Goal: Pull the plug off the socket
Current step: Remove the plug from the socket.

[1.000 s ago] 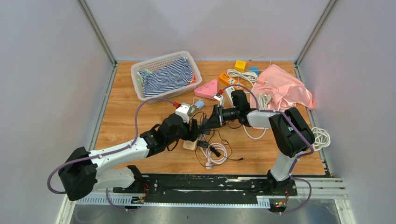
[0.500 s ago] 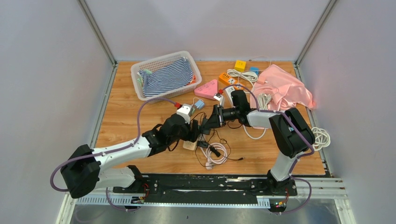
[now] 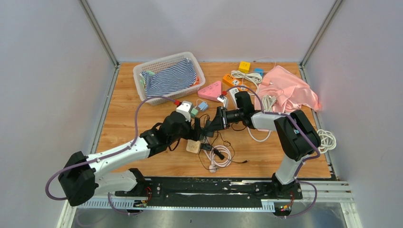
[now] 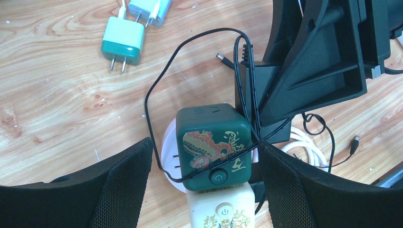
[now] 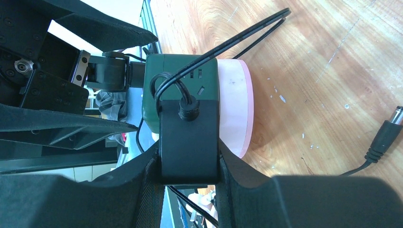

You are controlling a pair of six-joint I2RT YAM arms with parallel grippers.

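Right pincer was clamped on plug, left pincer apart astride socket; best bet was closing left on socket, then pulling plug straight out.

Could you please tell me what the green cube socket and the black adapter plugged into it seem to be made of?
Green cube socket: likely hard plastic, satin finish, soft highlights on rounded edges. Black adapter: probably matte moulded plastic, barely any glare.
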